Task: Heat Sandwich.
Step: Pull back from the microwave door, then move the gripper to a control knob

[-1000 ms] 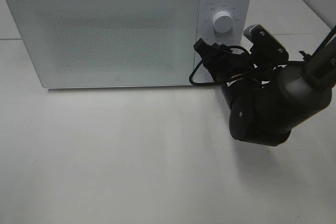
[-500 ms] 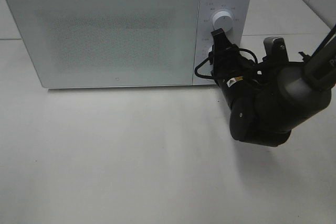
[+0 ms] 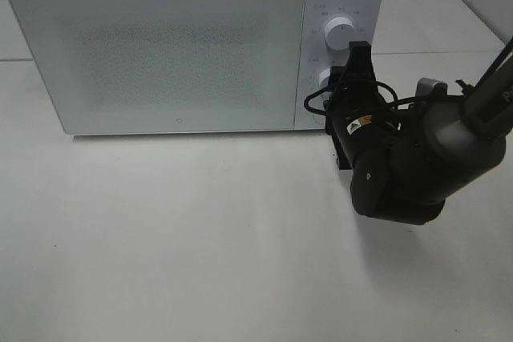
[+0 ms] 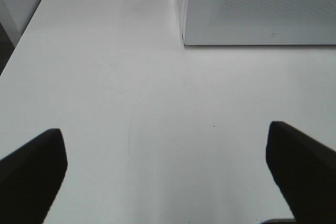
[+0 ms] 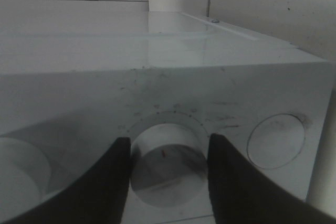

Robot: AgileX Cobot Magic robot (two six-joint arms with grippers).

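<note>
Gripping one of two knobs (image 5: 167, 150): right tool (image 5: 167, 174).

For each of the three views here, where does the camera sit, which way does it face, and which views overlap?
Exterior high: mounted above, looking down at the microwave, table and right claw at the lower knob.
Left wrist: faces across the table toward the microwave's door corner; open left claw fingertips show.
Right wrist: close on the lower knob, a finger on each side.
All three share the microwave.
</note>
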